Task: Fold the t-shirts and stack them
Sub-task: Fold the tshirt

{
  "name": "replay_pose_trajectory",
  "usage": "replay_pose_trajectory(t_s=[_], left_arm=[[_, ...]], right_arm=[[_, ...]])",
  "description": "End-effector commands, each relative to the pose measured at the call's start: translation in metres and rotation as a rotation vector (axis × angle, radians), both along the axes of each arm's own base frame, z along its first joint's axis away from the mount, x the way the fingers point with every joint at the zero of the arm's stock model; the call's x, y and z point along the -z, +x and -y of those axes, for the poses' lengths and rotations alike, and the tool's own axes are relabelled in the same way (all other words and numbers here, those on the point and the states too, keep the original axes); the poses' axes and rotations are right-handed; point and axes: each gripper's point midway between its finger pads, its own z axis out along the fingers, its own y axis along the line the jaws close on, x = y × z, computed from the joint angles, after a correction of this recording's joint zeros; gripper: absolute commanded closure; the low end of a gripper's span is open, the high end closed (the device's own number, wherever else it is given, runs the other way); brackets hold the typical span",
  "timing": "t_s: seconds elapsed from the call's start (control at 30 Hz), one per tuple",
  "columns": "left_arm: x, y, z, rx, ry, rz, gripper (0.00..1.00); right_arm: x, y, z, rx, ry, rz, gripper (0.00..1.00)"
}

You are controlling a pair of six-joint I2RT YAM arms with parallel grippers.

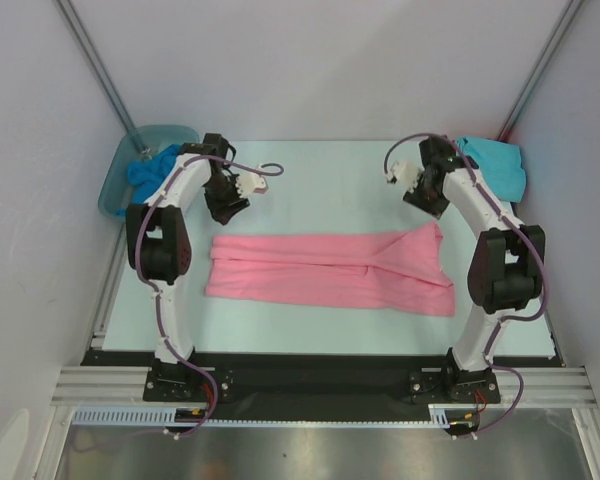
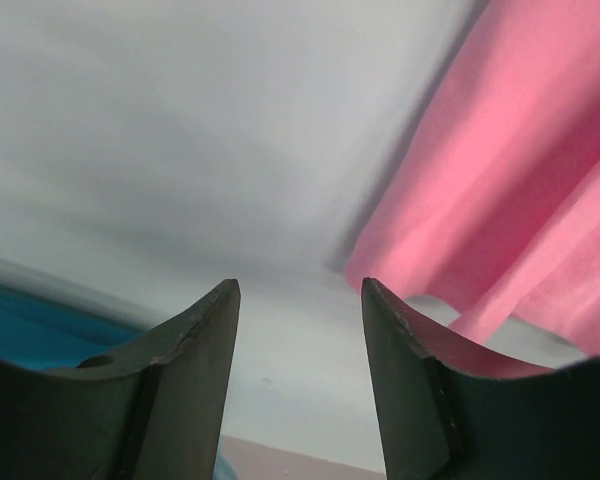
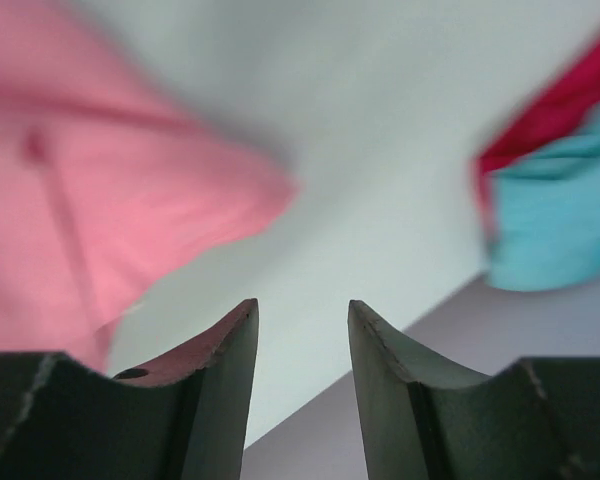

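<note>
The light pink t-shirt (image 1: 330, 270) lies folded into a long band across the middle of the table, its right end wider. My left gripper (image 1: 225, 205) hovers just past the band's far left corner, open with nothing between its fingers (image 2: 300, 285); pink cloth (image 2: 510, 180) shows to its right. My right gripper (image 1: 420, 195) hangs beyond the band's far right corner, open and empty (image 3: 302, 304), pink cloth (image 3: 110, 190) at its left. A turquoise t-shirt (image 1: 495, 160) sits at the back right with a red one (image 3: 550, 110) under it. A brighter blue t-shirt (image 1: 150, 170) is bunched at the back left.
A translucent grey-blue tub (image 1: 120, 185) stands at the back left corner, holding the blue cloth. White walls close in the table at the back and both sides. A metal rail (image 1: 310, 385) runs along the near edge by the arm bases.
</note>
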Motion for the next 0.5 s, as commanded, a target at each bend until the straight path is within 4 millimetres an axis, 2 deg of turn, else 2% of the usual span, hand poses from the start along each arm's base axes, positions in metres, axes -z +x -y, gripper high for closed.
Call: replay_pose_trajectory(t_s=[0.0, 0.23, 0.47], left_arm=[[0.013, -0.007, 0.021, 0.006, -0.043, -0.032, 0.44], [0.016, -0.023, 0.020, 0.025, -0.039, -0.070, 0.48], [0.029, -0.046, 0.015, 0.056, -0.008, -0.154, 0.52]], right_arm=[[-0.053, 0.070, 0.015, 0.102, -0.027, 0.282, 0.55], [-0.084, 0.106, 0.031, 0.124, -0.068, 0.401, 0.57], [-0.092, 0.117, 0.032, 0.127, -0.078, 0.433, 0.59]])
